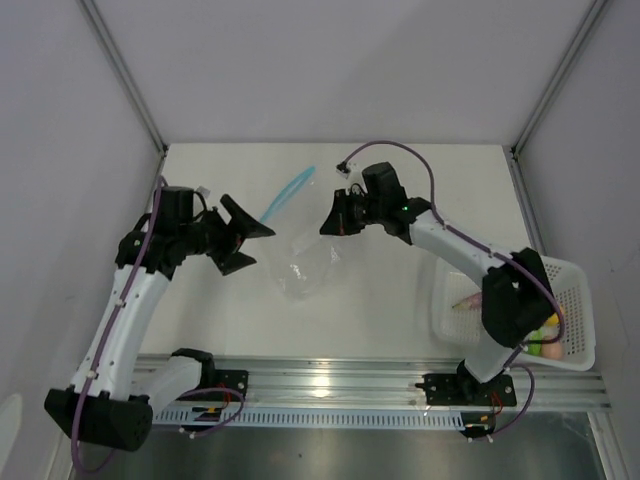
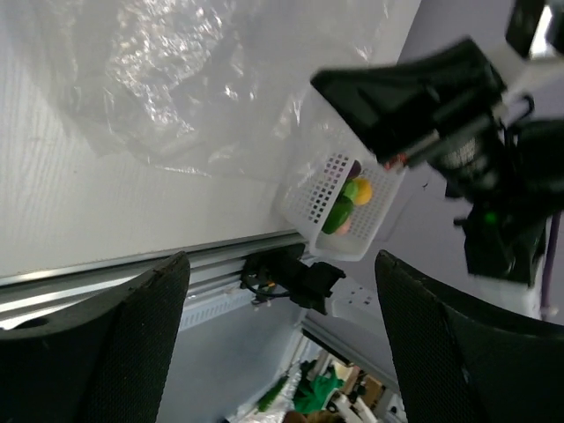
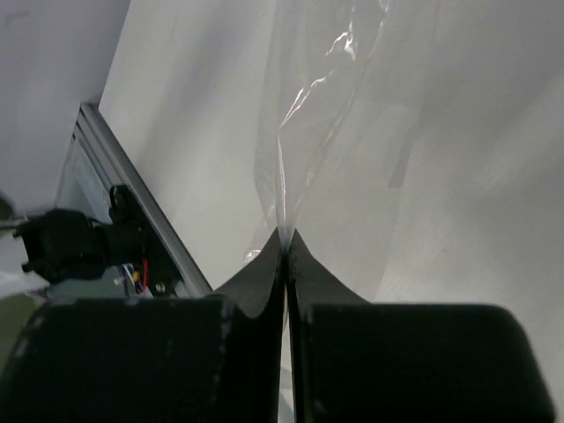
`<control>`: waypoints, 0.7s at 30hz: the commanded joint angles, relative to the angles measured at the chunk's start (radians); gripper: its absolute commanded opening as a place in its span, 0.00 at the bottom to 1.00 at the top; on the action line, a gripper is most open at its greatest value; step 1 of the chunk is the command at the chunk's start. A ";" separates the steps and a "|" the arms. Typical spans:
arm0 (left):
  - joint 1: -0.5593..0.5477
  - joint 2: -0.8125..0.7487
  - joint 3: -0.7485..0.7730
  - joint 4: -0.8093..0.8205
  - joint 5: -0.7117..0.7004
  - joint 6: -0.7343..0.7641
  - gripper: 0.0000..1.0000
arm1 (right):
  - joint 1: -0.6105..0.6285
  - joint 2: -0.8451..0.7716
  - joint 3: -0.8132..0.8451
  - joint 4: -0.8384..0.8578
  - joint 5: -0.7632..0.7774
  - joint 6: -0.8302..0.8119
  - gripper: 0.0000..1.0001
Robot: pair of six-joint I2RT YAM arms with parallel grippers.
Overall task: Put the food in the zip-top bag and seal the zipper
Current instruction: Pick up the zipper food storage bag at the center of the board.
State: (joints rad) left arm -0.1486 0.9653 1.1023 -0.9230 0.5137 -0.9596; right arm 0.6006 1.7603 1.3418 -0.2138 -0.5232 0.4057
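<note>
Between the closed jaws of the right gripper sits bag film; the left gripper gapes empty beside it. Food lies apart, in the basket. Left should take the opposite zipper lip to spread the mouth.

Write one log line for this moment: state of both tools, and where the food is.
left tool: open, holds nothing | right tool: shut on zip-top bag | food: in white basket
</note>
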 commanded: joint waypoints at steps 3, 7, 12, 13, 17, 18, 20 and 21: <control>-0.032 0.157 0.148 0.000 0.063 -0.165 0.88 | 0.024 -0.251 -0.137 -0.025 0.101 -0.151 0.00; -0.051 0.211 0.126 0.016 0.123 -0.335 0.88 | 0.045 -0.387 -0.234 -0.009 0.123 -0.218 0.00; -0.051 0.279 0.163 -0.040 0.137 -0.409 0.88 | 0.079 -0.524 -0.312 -0.013 0.157 -0.283 0.00; -0.052 0.288 0.166 -0.045 0.125 -0.428 0.88 | 0.087 -0.541 -0.323 -0.016 0.167 -0.289 0.00; -0.052 0.309 0.194 -0.102 0.086 -0.461 0.89 | 0.114 -0.604 -0.352 -0.047 0.196 -0.333 0.00; -0.052 0.317 0.194 -0.108 0.086 -0.471 0.89 | 0.122 -0.614 -0.355 -0.055 0.207 -0.341 0.00; -0.052 0.337 0.188 -0.111 0.109 -0.488 0.90 | 0.139 -0.642 -0.362 -0.065 0.229 -0.357 0.00; -0.054 0.345 0.191 -0.112 0.109 -0.495 0.90 | 0.143 -0.650 -0.369 -0.068 0.233 -0.369 0.00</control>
State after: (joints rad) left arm -0.1944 1.2854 1.2537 -0.9890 0.5896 -1.3655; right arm 0.7246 1.1545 0.9833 -0.2806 -0.3367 0.0998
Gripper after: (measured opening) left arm 0.899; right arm 0.003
